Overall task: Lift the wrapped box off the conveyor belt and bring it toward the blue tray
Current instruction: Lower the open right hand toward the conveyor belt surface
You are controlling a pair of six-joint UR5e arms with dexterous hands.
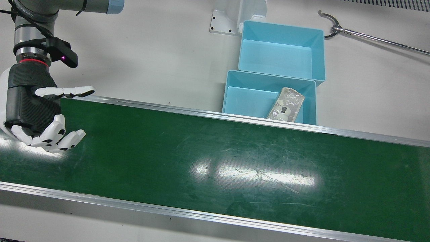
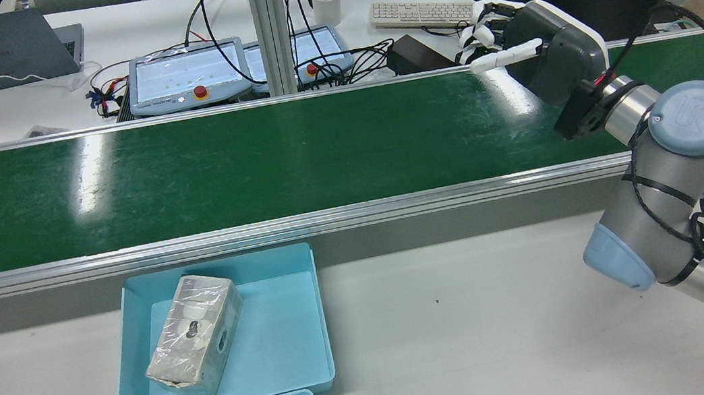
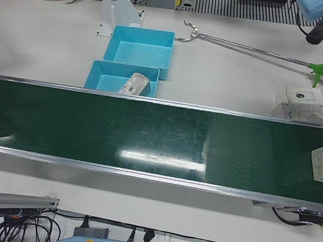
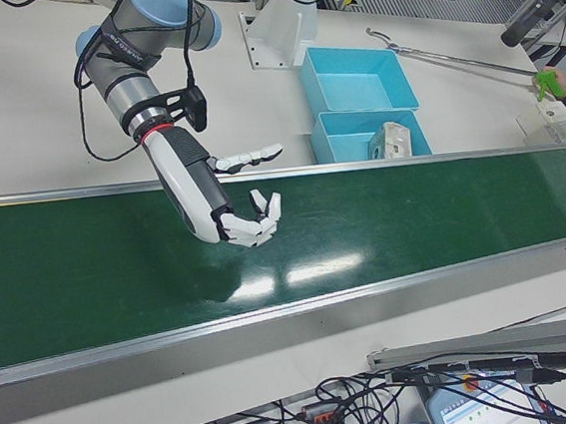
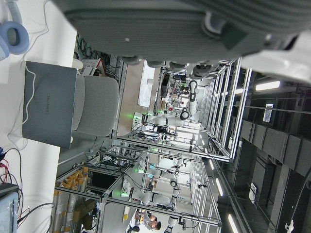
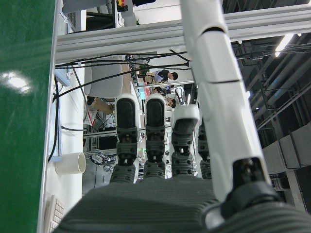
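Lying tilted inside near shallow blue plastic tray [image 2: 313, 318], clear-film-wrapped grey box [image 2: 195, 335], hovering over green conveyor belt [image 1: 215, 161], right black-and-white hand [image 1: 37, 114], fingers half curled, holding nothing, left hand's state not discernible.

Green conveyor belt [image 1: 235, 168], light blue tray [image 1: 235, 95], grey clear-wrapped box [image 1: 286, 104], white fingers [image 1: 63, 90]

Front view as dial. Conveyor belt [image 1: 215, 161]: spans 9 to 3 o'clock. Right hand [image 1: 37, 114]: above belt, 9 o'clock end. Near tray [image 1: 235, 90]: just behind belt, 1 o'clock, holding wrapped box [image 1: 286, 103]. Second tray [image 1: 282, 50]: touching behind it. Reach tool [image 1: 369, 37]: 2 o'clock.
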